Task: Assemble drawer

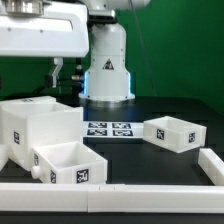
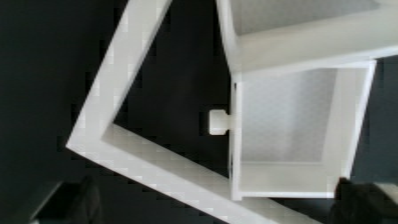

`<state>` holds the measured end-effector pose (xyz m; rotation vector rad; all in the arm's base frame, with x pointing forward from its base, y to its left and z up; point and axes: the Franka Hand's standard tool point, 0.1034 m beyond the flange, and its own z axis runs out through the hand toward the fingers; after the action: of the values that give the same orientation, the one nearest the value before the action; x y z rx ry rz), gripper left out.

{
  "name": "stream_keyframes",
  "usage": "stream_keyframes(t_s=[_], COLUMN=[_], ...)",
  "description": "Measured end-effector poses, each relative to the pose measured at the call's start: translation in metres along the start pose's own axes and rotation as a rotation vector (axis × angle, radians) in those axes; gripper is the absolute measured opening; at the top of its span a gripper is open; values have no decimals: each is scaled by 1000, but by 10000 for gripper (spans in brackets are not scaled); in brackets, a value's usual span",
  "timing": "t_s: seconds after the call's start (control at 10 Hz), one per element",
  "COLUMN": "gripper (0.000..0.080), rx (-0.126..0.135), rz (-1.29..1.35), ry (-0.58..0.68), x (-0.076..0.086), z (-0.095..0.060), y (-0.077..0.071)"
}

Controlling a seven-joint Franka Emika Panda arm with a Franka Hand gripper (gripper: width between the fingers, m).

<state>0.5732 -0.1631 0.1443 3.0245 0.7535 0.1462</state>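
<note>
The drawer's large white boxy housing [image 1: 28, 125] stands at the exterior view's left. One small open-top tray [image 1: 70, 163] with a round knob [image 1: 38, 175] lies just in front of it. A second tray [image 1: 175, 132] lies apart at the right. My gripper [image 1: 66, 74] hangs in front of the housing, open and holding nothing. In the wrist view the near tray [image 2: 294, 130] and its knob [image 2: 219, 120] lie below the gripper [image 2: 214, 212]. Its dark fingertips [image 2: 365, 200] stand wide apart at the frame's corners. Part of the housing [image 2: 302, 30] shows beyond the tray.
The marker board [image 1: 110, 129] lies flat in front of the robot base [image 1: 107, 65]. A raised white rail [image 1: 120, 195] runs along the table's front and turns up the right side [image 1: 212, 165]. It shows as an angled corner in the wrist view [image 2: 125, 100].
</note>
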Motion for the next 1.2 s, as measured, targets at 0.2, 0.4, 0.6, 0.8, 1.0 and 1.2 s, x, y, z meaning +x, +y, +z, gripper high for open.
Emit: stream_keyframes(t_s=[0.2,0.4,0.6,0.8,1.0,1.2], gripper=[649,649,649,649,649,649], rx=[1,38,24,43,44,26], rz=[-15,-114,-133,-129,-129,-164], ry=[-2,-38,-35,-46,-47,-12], x=[-3,-39,-79,-84,-85,-91], z=[1,10,18,23,24,29], y=[0,-3,-2,-8,-8,-7])
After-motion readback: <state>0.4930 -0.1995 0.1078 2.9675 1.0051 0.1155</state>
